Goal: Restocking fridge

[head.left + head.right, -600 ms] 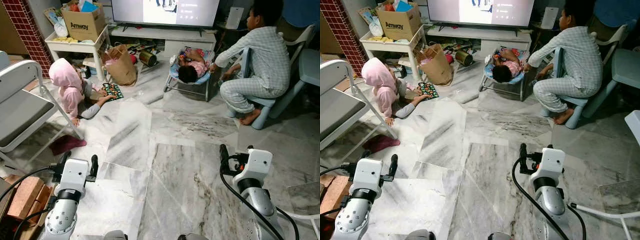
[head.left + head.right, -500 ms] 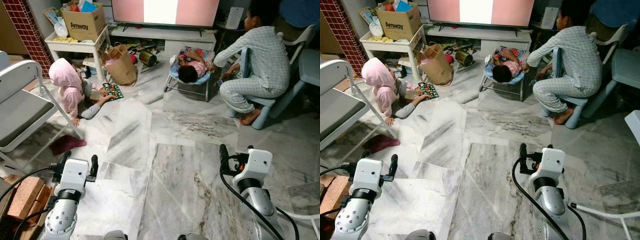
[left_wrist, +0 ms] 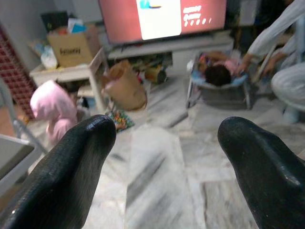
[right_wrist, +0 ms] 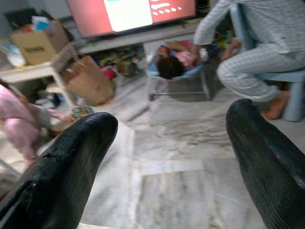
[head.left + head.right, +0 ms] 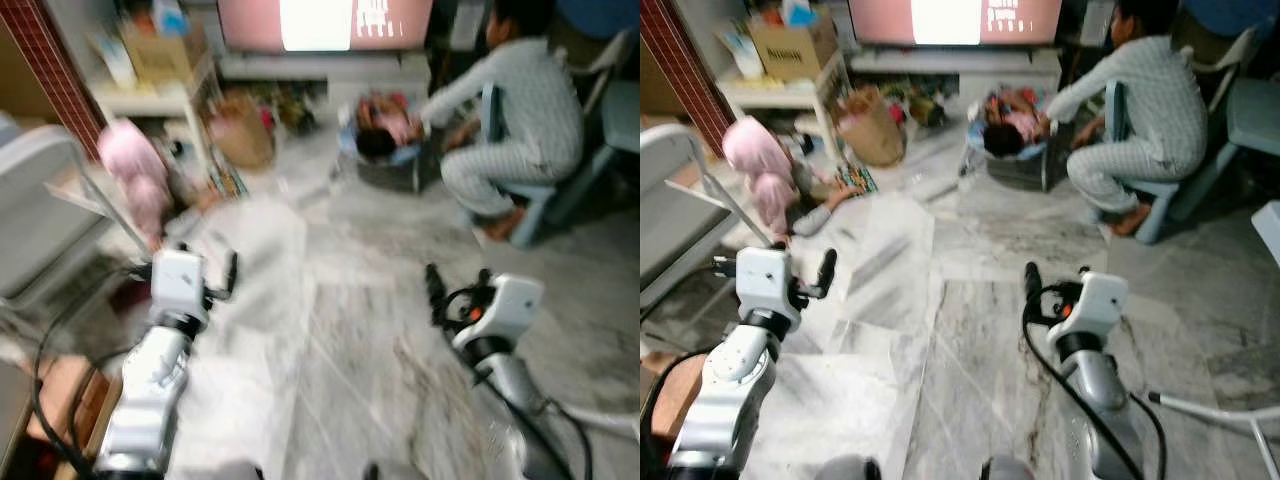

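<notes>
No fridge or groceries are in sight; I face a living room with a marble floor (image 5: 970, 330). My left gripper (image 3: 164, 136) is raised at the left, open, with nothing between its black fingers (image 3: 71, 167). On the right, my right gripper (image 4: 171, 126) is likewise open and empty, held over the floor. Both point toward the television (image 5: 955, 18) at the far wall. The eye views are blurred.
A child in pink (image 5: 758, 180) crouches on the floor at the left, near a grey folding chair (image 5: 670, 220). A baby lies in a bouncer (image 5: 1005, 135); a person in pale pyjamas (image 5: 1140, 110) sits beside it. A cardboard box (image 5: 790, 50) and a paper bag (image 5: 868, 135) stand at the back left.
Both arms have risen, the left one more, and its gripper now sits higher and further in. The picture has blurred as the camera moves. The people stay where they were.
</notes>
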Available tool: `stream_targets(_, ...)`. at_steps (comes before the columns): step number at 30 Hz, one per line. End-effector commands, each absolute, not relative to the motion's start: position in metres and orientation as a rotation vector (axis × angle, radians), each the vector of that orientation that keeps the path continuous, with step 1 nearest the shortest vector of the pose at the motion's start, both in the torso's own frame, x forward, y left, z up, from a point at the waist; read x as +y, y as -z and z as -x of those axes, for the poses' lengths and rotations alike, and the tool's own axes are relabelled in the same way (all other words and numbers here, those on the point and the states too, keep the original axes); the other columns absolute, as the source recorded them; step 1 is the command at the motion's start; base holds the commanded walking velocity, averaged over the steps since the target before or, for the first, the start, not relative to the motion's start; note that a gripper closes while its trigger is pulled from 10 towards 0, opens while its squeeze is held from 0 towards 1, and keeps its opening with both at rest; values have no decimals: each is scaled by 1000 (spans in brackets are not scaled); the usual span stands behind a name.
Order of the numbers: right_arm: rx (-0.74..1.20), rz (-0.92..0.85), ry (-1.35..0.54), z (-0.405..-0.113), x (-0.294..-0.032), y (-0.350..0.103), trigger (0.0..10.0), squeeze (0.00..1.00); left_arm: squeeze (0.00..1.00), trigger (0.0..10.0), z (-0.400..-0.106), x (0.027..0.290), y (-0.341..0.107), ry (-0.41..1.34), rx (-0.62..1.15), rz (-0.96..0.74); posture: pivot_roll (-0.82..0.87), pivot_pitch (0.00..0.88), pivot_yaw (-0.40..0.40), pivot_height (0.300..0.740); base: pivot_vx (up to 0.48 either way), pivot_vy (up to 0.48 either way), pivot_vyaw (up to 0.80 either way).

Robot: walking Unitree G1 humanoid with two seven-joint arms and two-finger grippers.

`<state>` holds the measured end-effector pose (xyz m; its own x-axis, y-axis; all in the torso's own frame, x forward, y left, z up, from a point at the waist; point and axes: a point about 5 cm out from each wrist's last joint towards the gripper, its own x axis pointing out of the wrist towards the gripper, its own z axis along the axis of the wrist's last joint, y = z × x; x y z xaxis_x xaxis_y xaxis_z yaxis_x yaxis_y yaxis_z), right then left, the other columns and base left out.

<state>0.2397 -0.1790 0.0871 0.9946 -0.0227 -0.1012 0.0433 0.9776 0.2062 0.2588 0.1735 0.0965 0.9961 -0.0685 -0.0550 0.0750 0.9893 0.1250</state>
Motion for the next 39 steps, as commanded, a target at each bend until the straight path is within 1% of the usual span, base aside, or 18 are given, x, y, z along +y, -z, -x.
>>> stream_targets(1,61,-224,-4,-244,-172,-98,10000,0,0,10000,-258,182,-104,32,38,-177,20,54,30,740,0,0,0)
stream_targets(2,68,-196,6,-243,-175,-97,10000,0,0,10000,-255,185,-103,14,46,-173,19,53,31,740,0,0,0)
stream_targets(4,93,-170,28,-240,-180,-92,6549,0,0,10000,-253,188,-99,-6,65,-150,27,53,20,740,0,0,0)
stream_targets(5,89,-208,18,-239,-180,-91,0,0,925,10000,-255,191,-102,-29,43,-146,31,55,7,740,0,0,0)
stream_targets(6,103,-184,9,-241,-179,-90,0,0,894,10000,-256,192,-103,-38,46,-159,34,59,-7,740,0,0,0)
stream_targets(8,116,-188,-4,-243,-177,-89,0,0,898,10000,-251,200,-99,-80,78,-162,37,67,-11,740,0,0,0)
stream_targets(9,125,-181,-11,-243,-177,-88,0,0,839,10000,-247,204,-95,-113,107,-136,40,67,-17,740,0,0,0)
stream_targets(10,132,-179,-20,-242,-177,-88,0,0,749,10000,-245,202,-95,-95,103,-156,42,66,-20,740,0,0,0)
stream_targets(11,126,-178,-25,-242,-176,-89,10000,0,620,10000,-244,200,-95,-82,102,-144,44,62,-25,740,0,0,0)
stream_targets(12,116,-189,-23,-243,-175,-91,10000,1000,675,10000,-245,200,-95,-78,98,-127,46,62,-26,740,0,0,0)
stream_targets(13,105,-185,-19,-245,-175,-93,10000,1000,1000,10000,-246,200,-97,-81,87,-137,52,57,-25,740,0,0,0)
stream_targets(19,92,-206,-31,-246,-165,-95,10000,1000,1000,10000,-245,208,-98,-112,94,-184,56,51,-13,740,0,0,0)
stream_targets(22,79,-224,-55,-251,-162,-96,10000,1000,1000,10000,-258,207,-105,-133,59,-205,70,31,-22,740,0,0,0)
stream_targets(23,34,-196,-124,-253,-155,-105,10000,110,1000,10000,-261,206,-107,-129,57,-219,66,33,-28,740,0,0,800)
stream_targets(24,7,-168,-171,-252,-149,-110,10000,0,486,10000,-260,203,-106,-106,63,-230,63,36,-25,740,0,0,788)
stream_targets(25,12,-166,-155,-253,-150,-110,10000,0,0,10000,-257,201,-102,-94,86,-215,62,44,-25,740,0,0,788)
stream_targets(31,63,-206,-129,-247,-157,-98,10000,0,0,10000,-242,200,-88,-137,158,-216,68,61,-16,740,0,0,792)
stream_targets(39,54,-224,-133,-251,-155,-101,10000,0,0,10000,-247,199,-91,-144,148,-224,68,57,-23,740,-240,331,800)
